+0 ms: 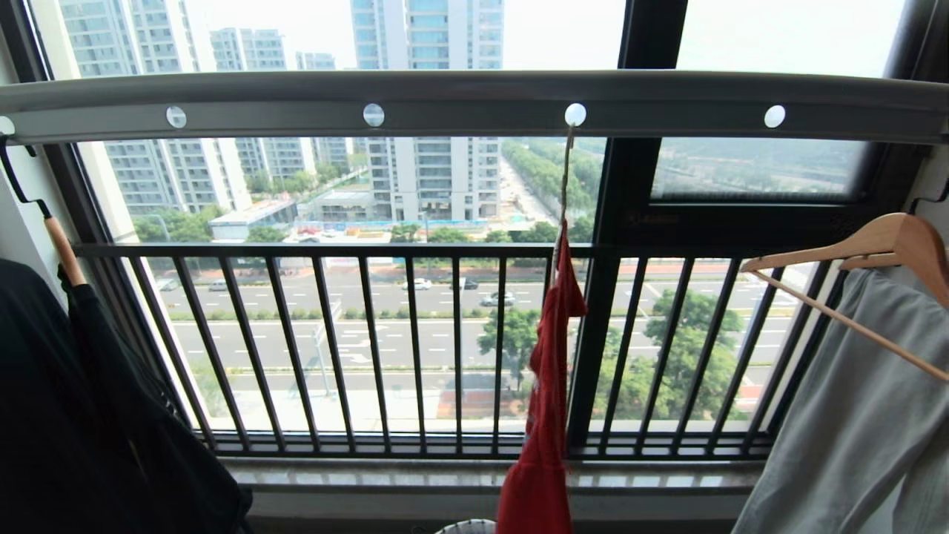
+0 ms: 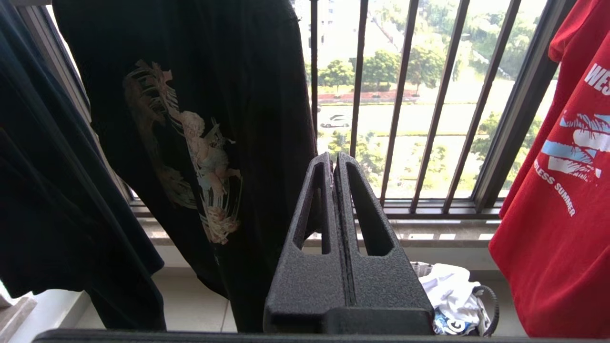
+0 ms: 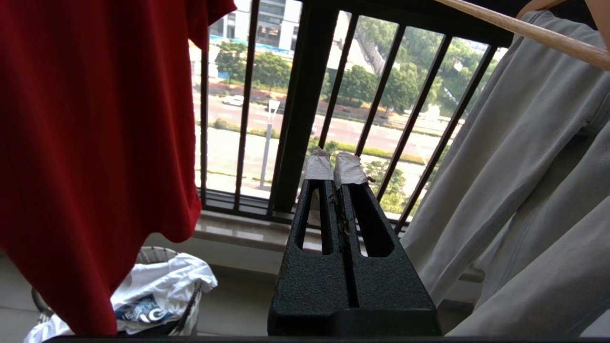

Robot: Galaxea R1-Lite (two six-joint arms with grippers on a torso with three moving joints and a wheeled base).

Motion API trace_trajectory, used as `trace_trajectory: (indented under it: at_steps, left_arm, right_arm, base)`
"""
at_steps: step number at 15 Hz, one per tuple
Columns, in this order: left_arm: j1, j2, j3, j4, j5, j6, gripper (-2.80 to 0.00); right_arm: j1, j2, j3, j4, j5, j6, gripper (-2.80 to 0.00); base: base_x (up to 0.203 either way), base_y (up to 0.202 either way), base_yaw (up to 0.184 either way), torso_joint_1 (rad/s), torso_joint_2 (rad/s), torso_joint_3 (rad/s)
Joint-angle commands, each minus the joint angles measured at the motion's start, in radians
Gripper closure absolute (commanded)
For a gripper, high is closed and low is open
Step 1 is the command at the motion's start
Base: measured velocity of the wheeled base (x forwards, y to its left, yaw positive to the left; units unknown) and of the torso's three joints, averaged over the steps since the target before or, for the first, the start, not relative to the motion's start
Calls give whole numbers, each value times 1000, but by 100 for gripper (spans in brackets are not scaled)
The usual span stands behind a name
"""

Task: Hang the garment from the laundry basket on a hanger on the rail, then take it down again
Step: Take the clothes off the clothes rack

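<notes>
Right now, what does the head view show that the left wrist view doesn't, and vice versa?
Head view only: the rail with its round holes, the hanger hooked into one hole, and a wooden hanger carrying a pale grey garment.

Left wrist view only: the left gripper, shut and holding nothing, the print on the black T-shirt, and white laundry in the laundry basket.

Both: the red garment, hanging, and the balcony railing.
</notes>
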Motion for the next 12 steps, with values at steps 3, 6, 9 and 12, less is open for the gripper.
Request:
trace_trajectory:
  at_steps: [3,6,9,12]
  left_arm:
    - [0,2,0,0,0,0,0]
    - [0,2,0,0,0,0,0]
    - [0,2,0,0,0,0,0]
    - [0,2,0,0,0,0,0]
  right_arm:
    - [3,79,-138,15,1,39,0]
    - [3,226,-295,22,1,67,0]
    - [3,369,-434,26,1,71,0]
    - [2,512,-596,67,-3,82,0]
  base:
    - [0,0,0,0,0,0]
    - [0,0,0,0,0,0]
    - [0,0,0,0,0,0]
    - [0,0,0,0,0,0]
